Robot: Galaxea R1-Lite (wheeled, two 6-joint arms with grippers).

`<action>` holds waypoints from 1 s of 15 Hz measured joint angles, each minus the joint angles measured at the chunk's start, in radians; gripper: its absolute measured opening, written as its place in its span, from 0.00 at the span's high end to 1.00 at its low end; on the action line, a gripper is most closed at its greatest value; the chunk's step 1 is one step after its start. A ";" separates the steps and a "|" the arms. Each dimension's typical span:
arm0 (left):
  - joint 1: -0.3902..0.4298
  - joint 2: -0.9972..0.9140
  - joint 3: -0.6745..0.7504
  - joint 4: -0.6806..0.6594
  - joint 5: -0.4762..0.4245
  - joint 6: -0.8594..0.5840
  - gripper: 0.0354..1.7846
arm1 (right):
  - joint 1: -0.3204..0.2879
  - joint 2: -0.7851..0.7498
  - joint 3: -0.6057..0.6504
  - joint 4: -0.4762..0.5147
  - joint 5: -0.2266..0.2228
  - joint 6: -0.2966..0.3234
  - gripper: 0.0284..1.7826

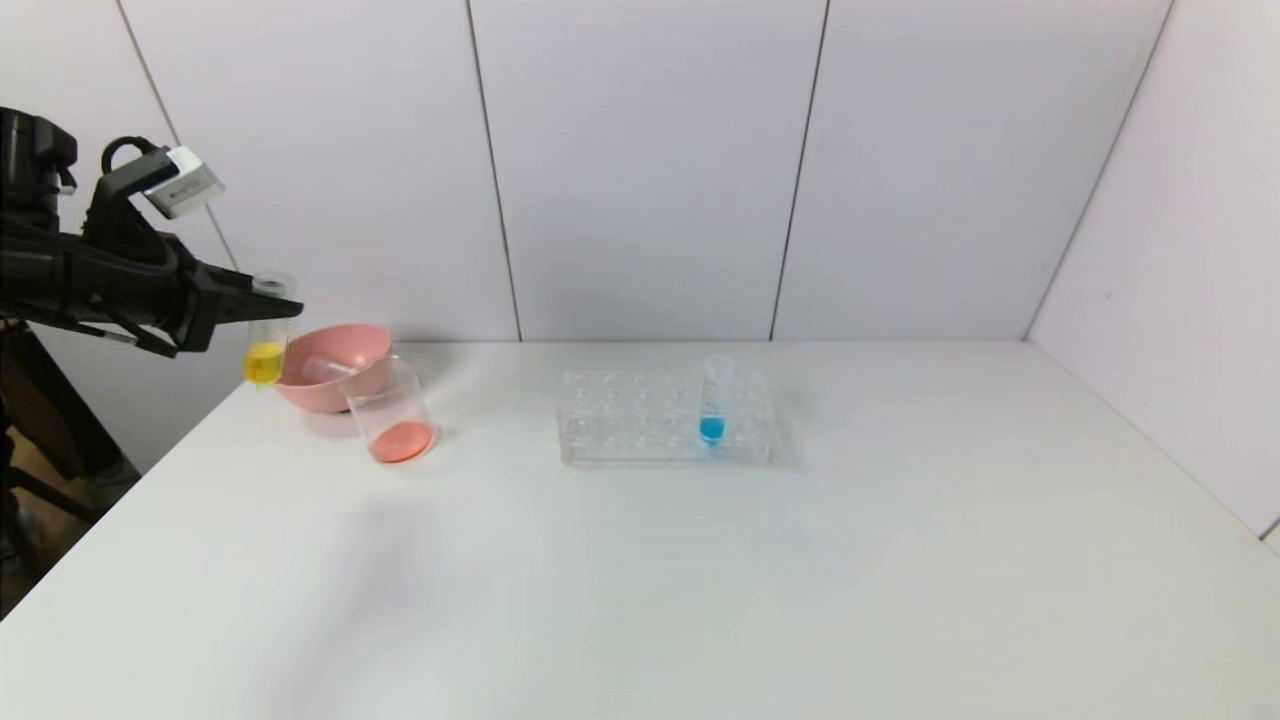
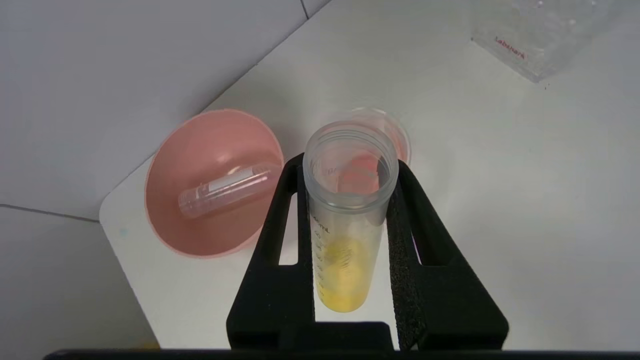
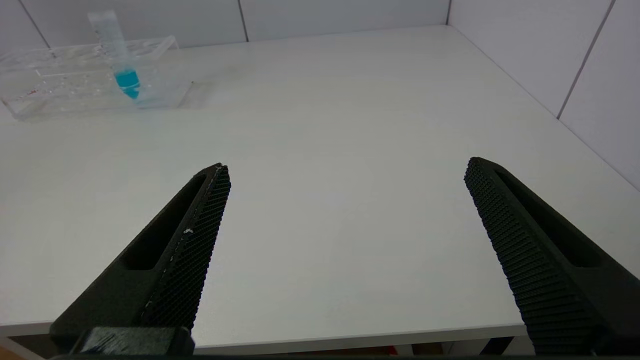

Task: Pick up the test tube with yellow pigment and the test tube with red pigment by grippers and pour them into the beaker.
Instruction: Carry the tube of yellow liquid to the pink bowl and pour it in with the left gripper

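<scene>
White surface [image 1: 700, 580] against grey panelled walls. Your left claw [image 1: 268, 305] hangs above the surface's far-left corner, pinching the yellow tube [image 1: 266, 345] near its open top; the tube is upright, with yellow liquid pooled at its rounded tip. In the left wrist view both fingers [image 2: 280, 240] press against the tube's sides.

The beaker [image 1: 390, 412] stands on the surface just right of the held tube, with red-orange liquid at the bottom. It's just in front of the pink bowl [image 1: 345, 395], and you can't tell if they touch. An empty clear tube [image 2: 227, 190] lies on its side inside the bowl, with a faint pinkish look; that's your red tube, already drained.

The rack [image 1: 640, 425] sits mid-surface, well apart from the beaker, holding one upright blue tube [image 1: 713, 400] near its right end.

Your right claw [image 3: 345, 210] is spread wide, holding nothing, low over the near edge of the surface; it's outside the head view.
</scene>
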 joint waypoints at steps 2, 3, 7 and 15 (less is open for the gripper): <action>0.009 0.036 -0.137 0.173 0.021 0.070 0.77 | 0.000 0.000 0.000 0.000 0.000 0.000 0.04; 0.012 0.061 -0.216 0.268 0.046 0.105 0.77 | 0.000 0.000 0.000 0.000 0.000 0.000 0.04; -0.006 0.159 -0.394 0.528 0.166 0.191 0.77 | 0.000 0.000 0.000 0.000 0.000 0.000 0.04; -0.104 0.199 -0.410 0.539 0.349 0.235 0.77 | 0.000 0.000 0.000 0.000 0.000 0.000 0.04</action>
